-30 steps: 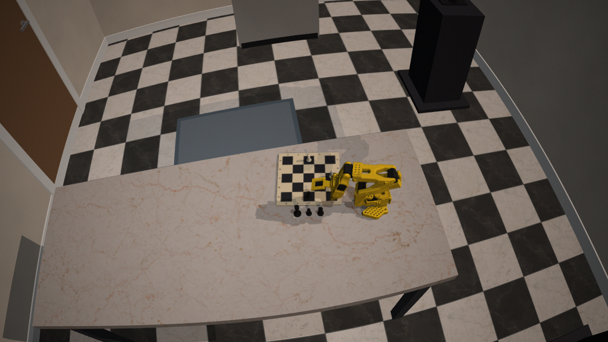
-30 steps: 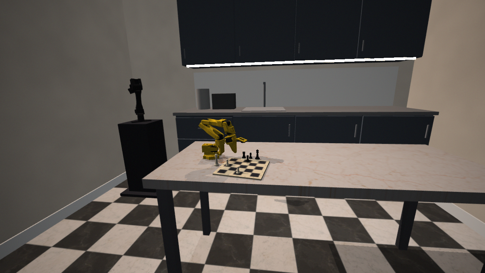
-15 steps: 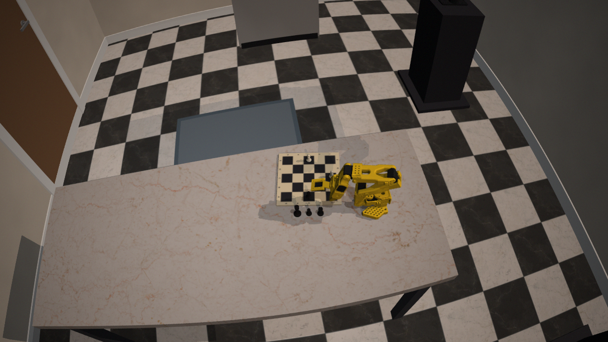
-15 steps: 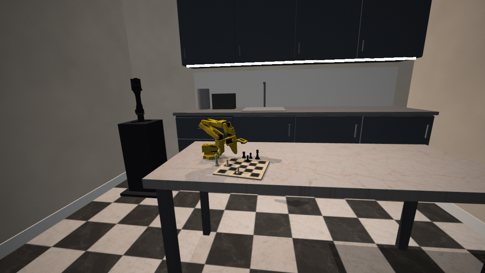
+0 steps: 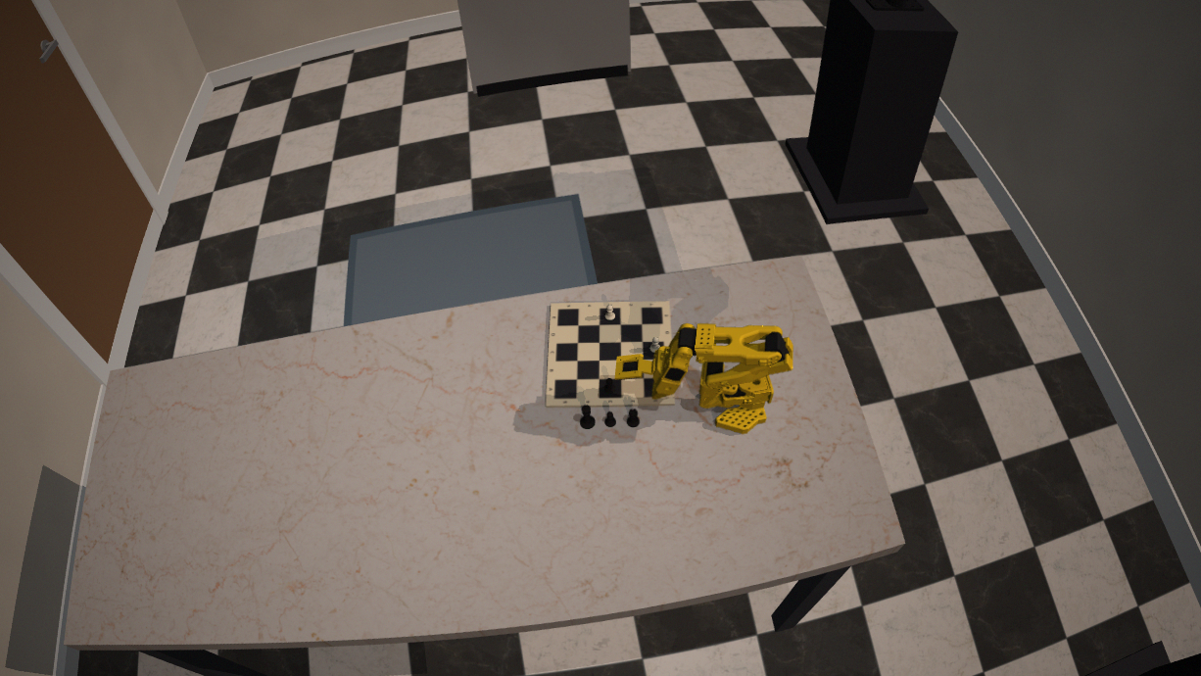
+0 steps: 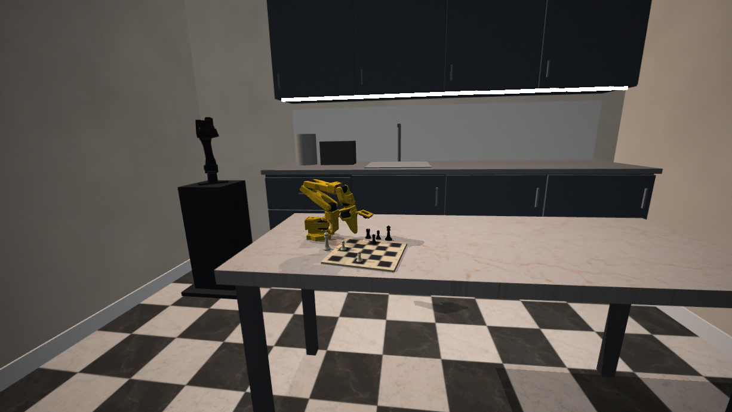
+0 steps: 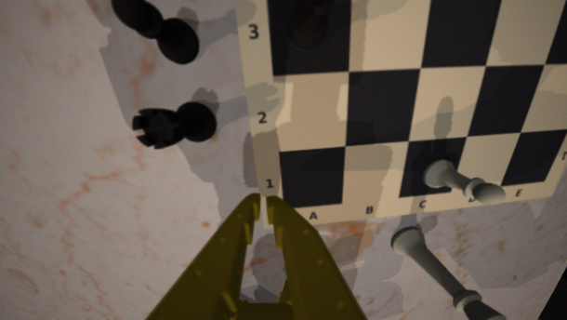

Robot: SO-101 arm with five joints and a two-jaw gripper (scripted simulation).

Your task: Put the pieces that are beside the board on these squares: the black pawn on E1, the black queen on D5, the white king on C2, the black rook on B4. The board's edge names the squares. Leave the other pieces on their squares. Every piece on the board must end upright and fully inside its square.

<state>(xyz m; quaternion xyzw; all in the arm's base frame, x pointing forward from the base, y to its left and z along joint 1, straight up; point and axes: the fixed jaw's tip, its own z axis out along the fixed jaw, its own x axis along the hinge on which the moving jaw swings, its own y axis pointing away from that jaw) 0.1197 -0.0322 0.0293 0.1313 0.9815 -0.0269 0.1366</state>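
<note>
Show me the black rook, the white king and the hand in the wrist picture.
black rook (image 7: 155,127), wrist view, on its notched top.
white king (image 7: 429,262), wrist view, on its stem.
hand (image 7: 261,205), wrist view, between its shut fingertips.

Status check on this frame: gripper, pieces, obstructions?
Gripper shut, empty, above corner A1. Black rook beside board, unplaced. White king off board. Nothing blocking.
</note>
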